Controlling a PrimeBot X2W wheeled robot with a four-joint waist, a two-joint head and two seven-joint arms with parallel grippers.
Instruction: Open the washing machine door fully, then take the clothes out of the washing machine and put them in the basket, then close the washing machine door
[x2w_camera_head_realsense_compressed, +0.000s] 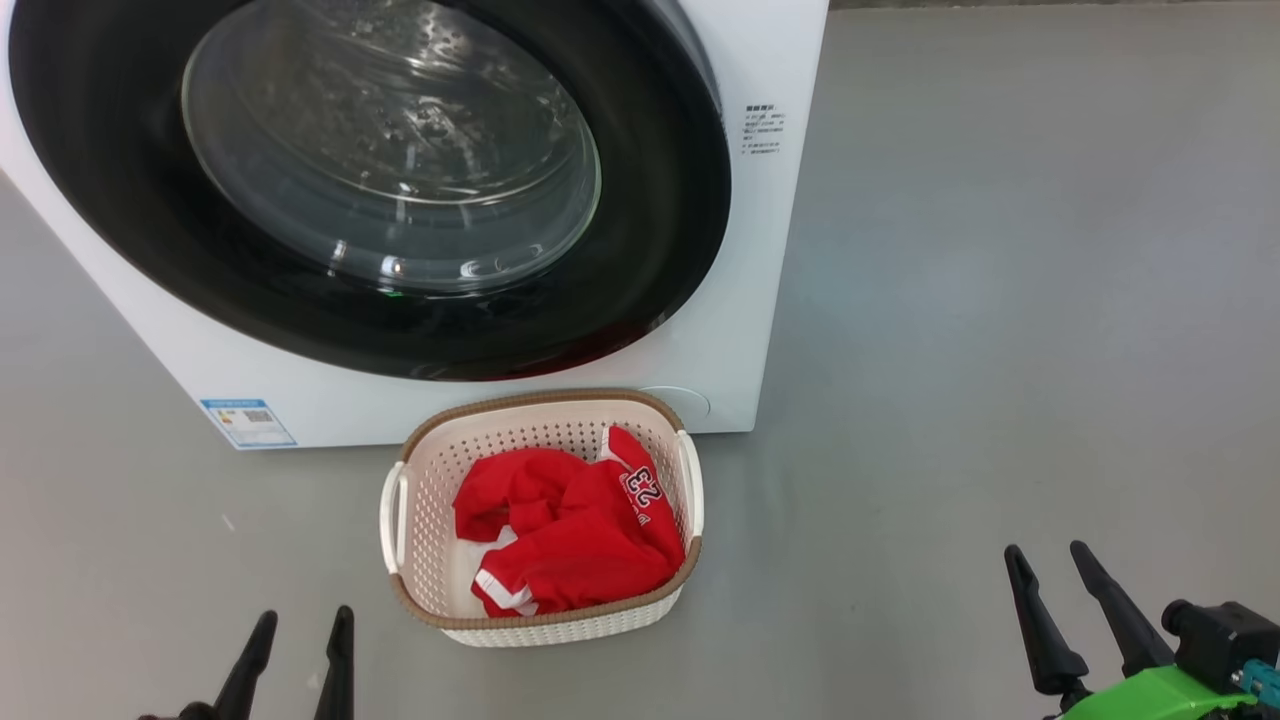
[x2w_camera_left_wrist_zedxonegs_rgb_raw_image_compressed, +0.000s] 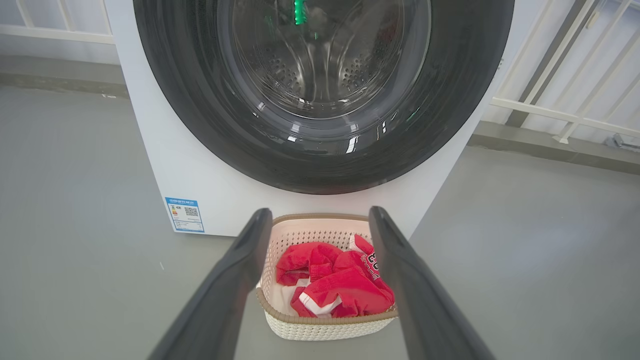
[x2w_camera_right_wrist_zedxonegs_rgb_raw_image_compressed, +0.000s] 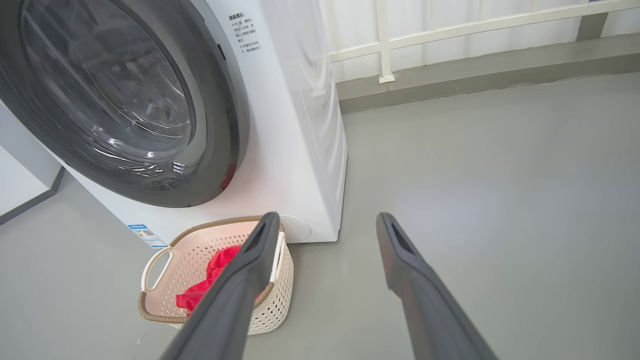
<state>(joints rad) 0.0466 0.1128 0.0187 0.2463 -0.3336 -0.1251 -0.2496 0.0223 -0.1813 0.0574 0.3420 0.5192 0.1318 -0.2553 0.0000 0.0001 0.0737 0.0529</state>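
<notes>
So the washing machine door (x2w_camera_head_realsense_compressed: 150, 200) looks flush against the white washing machine (x2w_camera_head_realsense_compressed: 760, 300), and the clothes (x2w_camera_head_realsense_compressed: 580, 530) are heaped inside the basket (x2w_camera_head_realsense_compressed: 540, 398), which sits on the floor right up against the machine's front, below the door. Left gripper (x2w_camera_head_realsense_compressed: 306, 615) and right gripper (x2w_camera_head_realsense_compressed: 1045, 550) both hang low with fingers spread apart, nothing in either.

Imo what's left is making sure the latch caught. If it needs a shove, I'd press on the black rim, not the bulging glass, and come in above the basket so it doesn't get knocked.

Count: one machine, one door, one basket with two handles, one blue label (x2w_camera_head_realsense_compressed: 248, 422), two grippers. The clothes are one red heap, with a "23" showing. Can't tell how many pieces.
</notes>
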